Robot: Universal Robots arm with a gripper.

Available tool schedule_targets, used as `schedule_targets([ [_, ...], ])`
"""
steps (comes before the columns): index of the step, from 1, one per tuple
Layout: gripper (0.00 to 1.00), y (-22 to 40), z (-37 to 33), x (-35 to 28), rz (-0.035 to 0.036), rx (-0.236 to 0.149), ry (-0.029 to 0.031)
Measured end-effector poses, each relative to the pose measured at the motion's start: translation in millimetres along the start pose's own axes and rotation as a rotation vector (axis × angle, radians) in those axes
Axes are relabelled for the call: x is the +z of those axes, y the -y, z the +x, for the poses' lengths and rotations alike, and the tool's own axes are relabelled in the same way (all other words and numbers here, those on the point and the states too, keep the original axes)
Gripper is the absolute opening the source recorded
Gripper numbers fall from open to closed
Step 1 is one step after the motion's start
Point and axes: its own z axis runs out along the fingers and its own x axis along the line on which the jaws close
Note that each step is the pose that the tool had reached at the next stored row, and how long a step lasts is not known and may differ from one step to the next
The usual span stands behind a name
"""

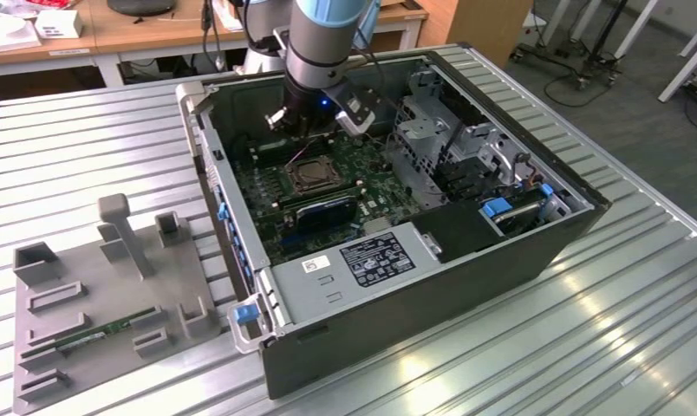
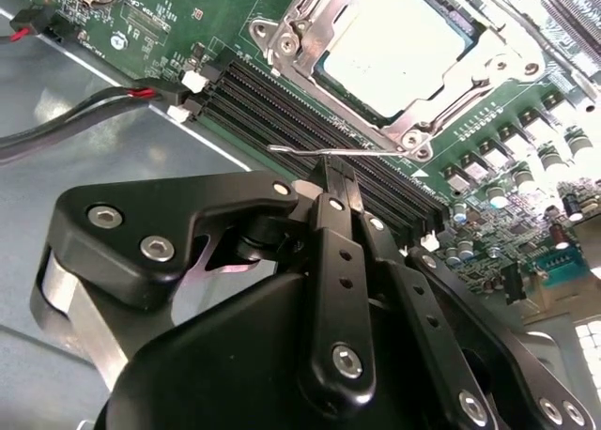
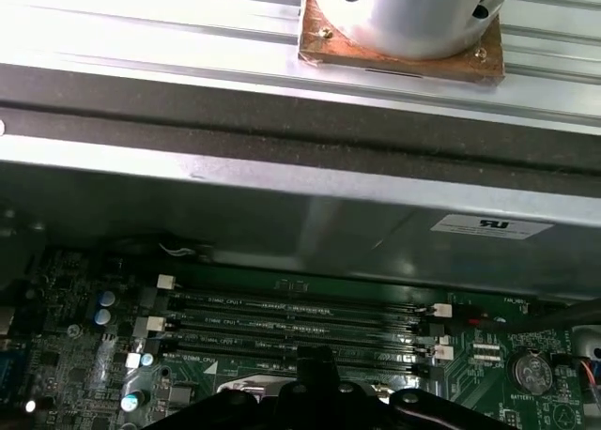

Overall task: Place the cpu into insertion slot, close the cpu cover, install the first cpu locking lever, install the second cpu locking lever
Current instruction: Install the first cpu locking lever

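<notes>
Looking closely, your gripper (image 2: 334,172) was pinched narrow at the lever (image 2: 293,150), just beside the slot (image 2: 278,43) where the cpu (image 2: 394,45) sat under the cover (image 2: 331,26). A slip could've gouged the memory slots (image 2: 282,101).

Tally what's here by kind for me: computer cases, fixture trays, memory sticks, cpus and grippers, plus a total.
computer case: 1
grey fixture tray: 1
green memory stick: 1
cpu: 1
gripper: 1
Total: 5
</notes>
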Motion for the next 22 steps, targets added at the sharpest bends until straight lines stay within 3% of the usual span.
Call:
schedule_targets([
  [8,0.11,1.9,-1.5,4.8,0.0000,0.000,-0.0001],
  [22,0.11,3.1,-4.1,7.7,-0.0001,0.000,0.0000],
])
